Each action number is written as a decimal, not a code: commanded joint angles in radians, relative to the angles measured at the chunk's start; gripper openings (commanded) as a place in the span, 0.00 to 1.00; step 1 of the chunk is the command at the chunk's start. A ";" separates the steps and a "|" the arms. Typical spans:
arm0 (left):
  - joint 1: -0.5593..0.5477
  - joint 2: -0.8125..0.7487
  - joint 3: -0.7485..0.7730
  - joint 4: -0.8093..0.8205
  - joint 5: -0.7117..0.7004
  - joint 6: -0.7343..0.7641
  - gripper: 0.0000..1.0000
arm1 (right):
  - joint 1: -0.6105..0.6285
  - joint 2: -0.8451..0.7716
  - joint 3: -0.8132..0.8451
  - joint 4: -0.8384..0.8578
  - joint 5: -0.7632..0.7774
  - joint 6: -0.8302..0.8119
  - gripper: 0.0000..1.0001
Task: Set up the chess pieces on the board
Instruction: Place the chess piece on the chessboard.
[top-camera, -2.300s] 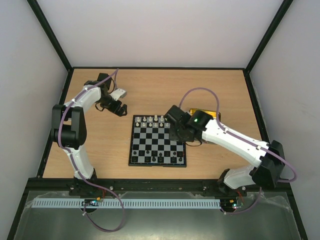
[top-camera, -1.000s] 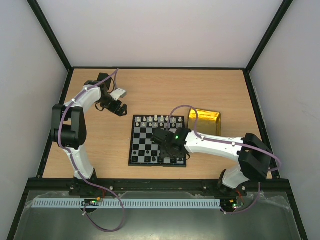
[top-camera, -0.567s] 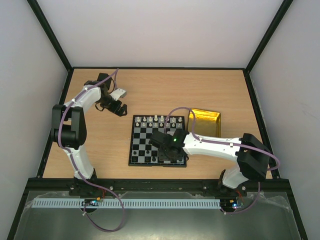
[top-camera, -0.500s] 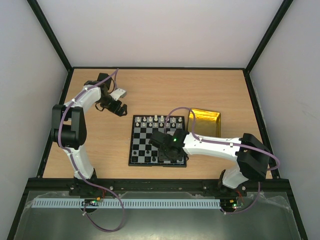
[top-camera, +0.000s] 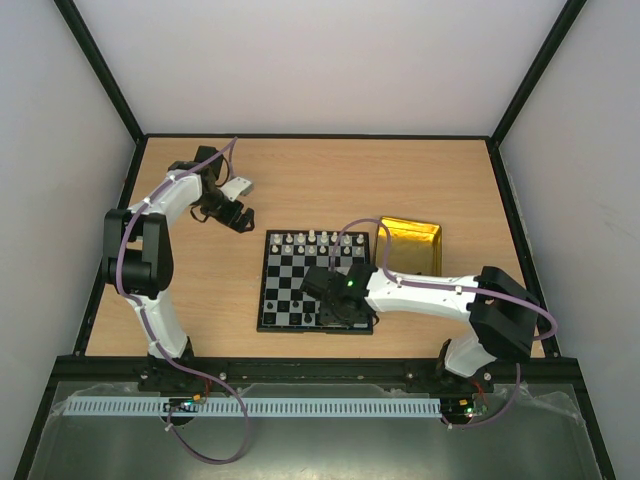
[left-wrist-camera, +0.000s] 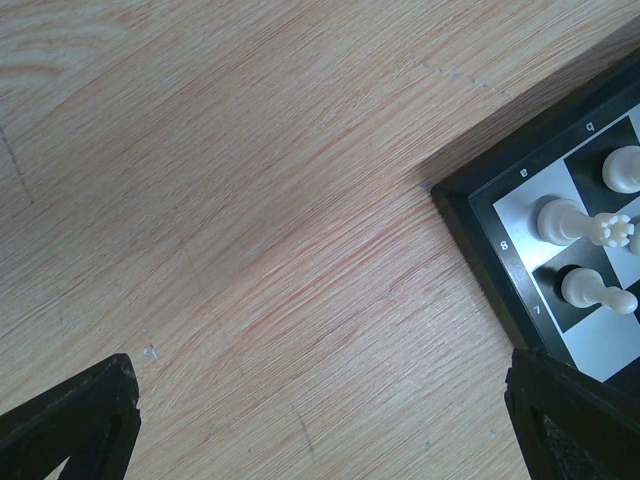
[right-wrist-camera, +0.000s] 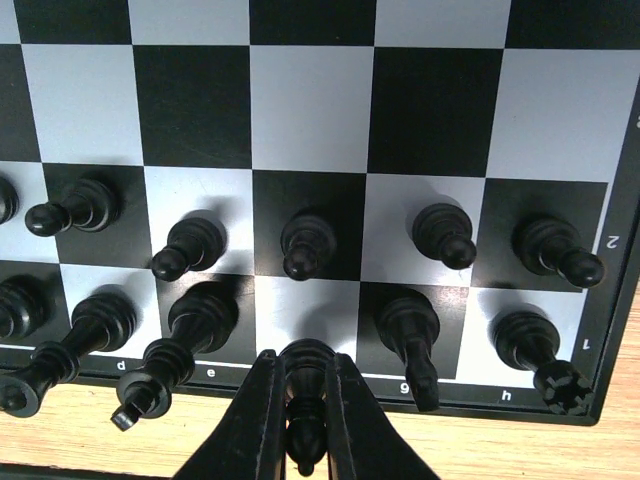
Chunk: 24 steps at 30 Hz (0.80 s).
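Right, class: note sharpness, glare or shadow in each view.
Top external: even light, gold tray glints, chess pieces too small to resolve. Left wrist: table grain sharp, fingers dark, blurred. Right wrist: black pieces crisp, soft shadows.

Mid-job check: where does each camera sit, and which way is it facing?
Top external: high behind the robot, looking down on the table; left gripper off the board, right gripper at its near edge.
Left wrist: looks down at the table and the board's corner with white pieces; own fingers at bottom corners.
Right wrist: looks down on the black pieces; own fingers pinch one black piece.
Shared: the board.
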 joint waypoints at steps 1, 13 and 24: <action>-0.001 -0.017 0.004 -0.008 0.013 -0.001 0.99 | 0.010 0.004 -0.016 0.019 0.010 0.015 0.08; -0.001 -0.018 0.002 -0.008 0.007 0.003 0.99 | 0.009 0.056 0.004 0.037 0.013 -0.007 0.08; -0.001 -0.011 0.001 -0.007 0.013 0.002 0.99 | 0.006 0.044 -0.001 0.028 0.027 -0.004 0.10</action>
